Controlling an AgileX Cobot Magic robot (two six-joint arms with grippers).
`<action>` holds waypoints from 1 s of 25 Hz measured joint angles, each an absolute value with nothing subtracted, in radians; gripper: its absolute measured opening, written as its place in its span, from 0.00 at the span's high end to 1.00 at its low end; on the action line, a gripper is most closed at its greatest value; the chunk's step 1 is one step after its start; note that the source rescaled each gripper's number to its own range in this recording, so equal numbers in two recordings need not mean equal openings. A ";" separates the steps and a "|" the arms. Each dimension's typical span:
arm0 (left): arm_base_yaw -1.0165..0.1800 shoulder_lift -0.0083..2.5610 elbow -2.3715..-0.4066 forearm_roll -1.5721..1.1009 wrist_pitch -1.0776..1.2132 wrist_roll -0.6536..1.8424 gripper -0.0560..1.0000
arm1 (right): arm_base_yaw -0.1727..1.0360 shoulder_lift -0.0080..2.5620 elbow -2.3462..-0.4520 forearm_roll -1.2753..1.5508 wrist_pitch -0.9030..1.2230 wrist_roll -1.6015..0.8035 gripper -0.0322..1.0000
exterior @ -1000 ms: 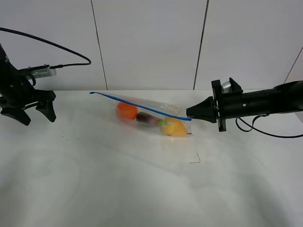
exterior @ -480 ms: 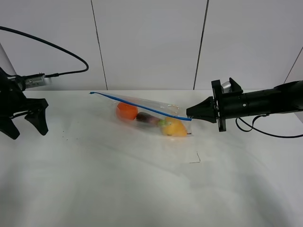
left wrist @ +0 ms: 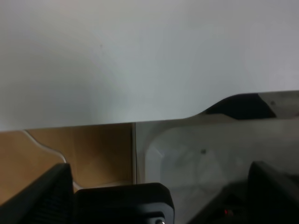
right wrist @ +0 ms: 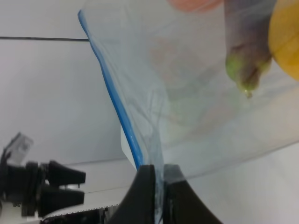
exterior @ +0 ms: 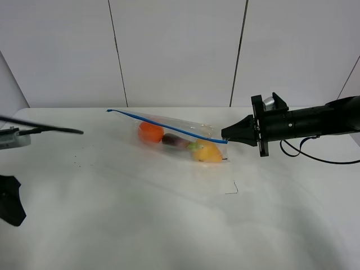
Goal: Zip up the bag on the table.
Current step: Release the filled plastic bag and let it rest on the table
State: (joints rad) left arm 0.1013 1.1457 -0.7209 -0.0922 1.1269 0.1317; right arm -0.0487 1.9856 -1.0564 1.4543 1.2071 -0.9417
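two grippers on show: the right gripper sits right of centre in the overhead view, fingertips pinched together on the corner of the bag, right at the end of its blue zip strip. bag lies on the table just above mid-frame, orange, eggplant and pear showing through. left gripper pokes in at the far left edge, well apart from the bag, too cropped to tell whether its claw is apart or together.
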 joint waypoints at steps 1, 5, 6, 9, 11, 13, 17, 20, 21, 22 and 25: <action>0.101 1.104 -0.687 -0.091 1.104 0.132 0.02 | -0.049 1.986 -1.056 1.454 1.207 -0.942 0.97; 0.101 0.924 -0.572 -0.090 1.051 0.133 0.02 | -0.049 1.986 -1.056 1.454 1.207 -0.942 0.97; 0.101 0.882 -0.552 -0.089 1.048 0.134 0.02 | -0.049 1.986 -1.056 1.454 1.207 -0.942 0.97; 0.101 0.778 -0.514 -0.085 1.044 0.135 0.02 | -0.049 1.986 -1.056 1.454 1.207 -0.942 0.97; 0.101 0.718 -0.505 -0.083 1.048 0.136 0.02 | -0.049 1.986 -1.056 1.454 1.207 -0.942 0.97; 0.101 0.675 -0.505 -0.083 1.048 0.136 0.02 | -0.049 1.986 -1.056 1.454 1.207 -0.942 0.97; 0.101 0.615 -0.505 -0.073 1.048 0.137 0.02 | -0.049 1.986 -1.056 1.454 1.207 -0.942 0.97; 0.101 0.593 -0.505 -0.068 1.048 0.137 0.02 | -0.049 1.986 -1.056 1.454 1.207 -0.942 0.97; 0.101 0.586 -0.505 -0.068 1.048 0.137 0.02 | -0.049 1.986 -1.056 1.454 1.207 -0.942 0.97; 0.101 0.579 -0.505 -0.067 1.049 0.137 0.02 | -0.049 1.986 -1.056 1.454 1.207 -0.942 0.97; 0.081 0.555 -0.505 -0.065 1.049 0.137 0.02 | -0.049 1.986 -1.056 1.454 1.207 -0.942 0.97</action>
State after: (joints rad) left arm 0.0806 0.5553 -0.5054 -0.0650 1.0488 0.1369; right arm -0.0487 1.9856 -1.0564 1.4543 1.2071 -0.9417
